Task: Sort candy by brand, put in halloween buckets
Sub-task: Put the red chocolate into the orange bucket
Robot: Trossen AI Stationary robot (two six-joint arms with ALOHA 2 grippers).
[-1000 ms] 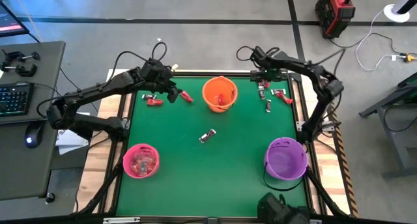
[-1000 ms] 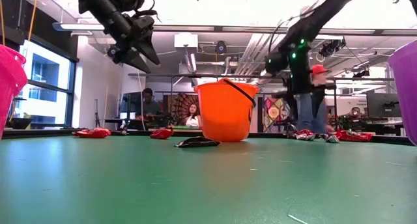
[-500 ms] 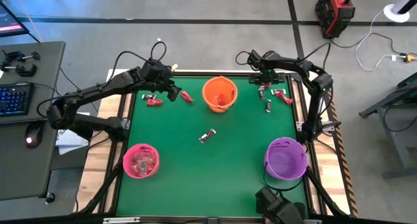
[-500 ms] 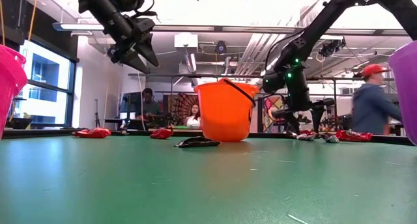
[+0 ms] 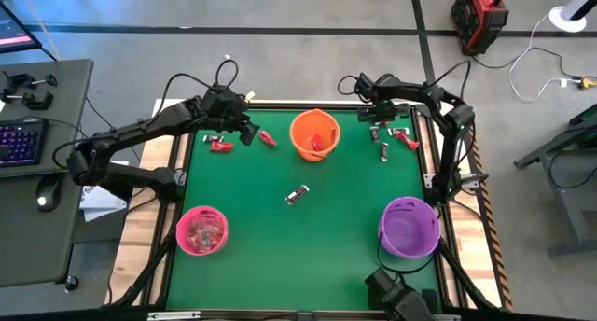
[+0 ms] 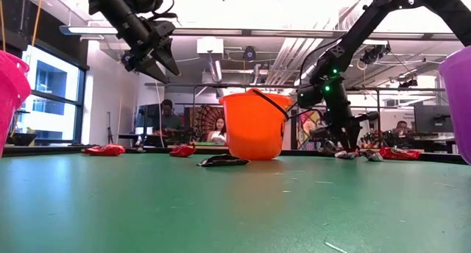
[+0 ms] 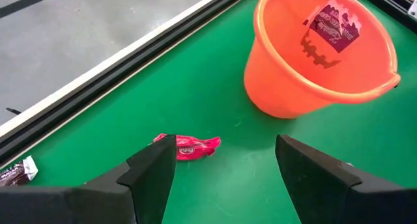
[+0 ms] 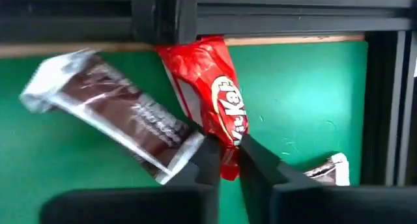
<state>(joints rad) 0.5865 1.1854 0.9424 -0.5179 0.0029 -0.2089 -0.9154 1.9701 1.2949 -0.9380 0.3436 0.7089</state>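
At the table's one-o'clock corner, the right gripper (image 8: 225,160) nips a red foil KitKat bar (image 8: 210,97).
Fingers narrow on the wrapper's end (a brown-and-silver bar (image 8: 111,120) lies touching it); next comes, I judge, a lift toward the orange plastic bucket (image 5: 314,134). The left gripper (image 7: 225,160) hovers wide apart at eleven o'clock above a red wrapped candy (image 7: 189,146).

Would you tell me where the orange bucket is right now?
In the high view, the orange bucket stands at the table's far edge, mid-width, with a red candy to its left.
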